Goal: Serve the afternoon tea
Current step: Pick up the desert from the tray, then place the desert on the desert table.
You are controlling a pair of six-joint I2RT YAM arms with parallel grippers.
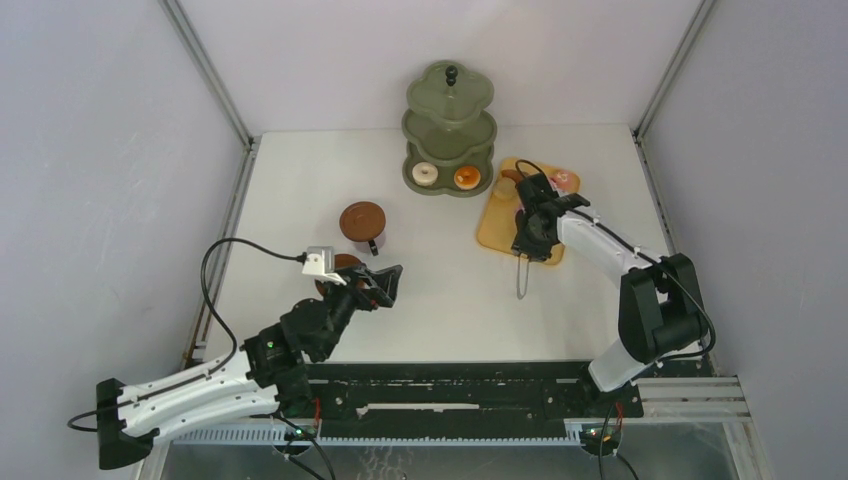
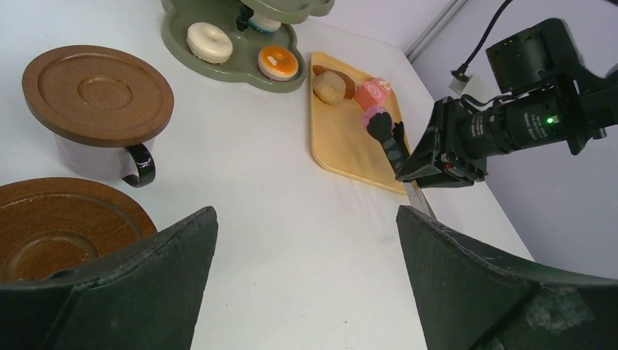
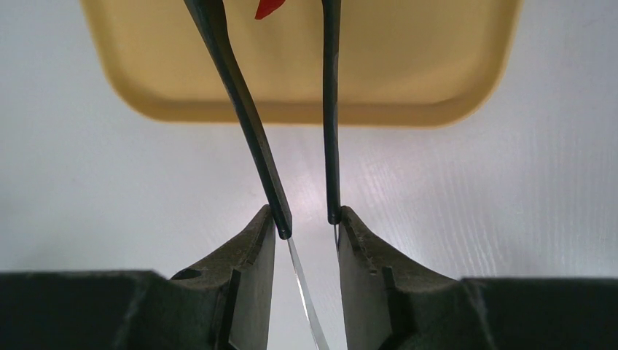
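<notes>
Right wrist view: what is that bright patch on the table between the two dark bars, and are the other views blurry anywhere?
Right wrist view: glare on the white table between the arms of the tongs, below the tray. Left wrist view: the left hand has dark, soft-edged fingers. Top view: even light, soft shadows.

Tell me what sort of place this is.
Probably a robotics lab test cell, not a real tearoom: a white table boxed in by plain grey panels on metal frame posts, a left arm and right arm bolted to a rail, and a staged olive-green three-tier stand.
</notes>
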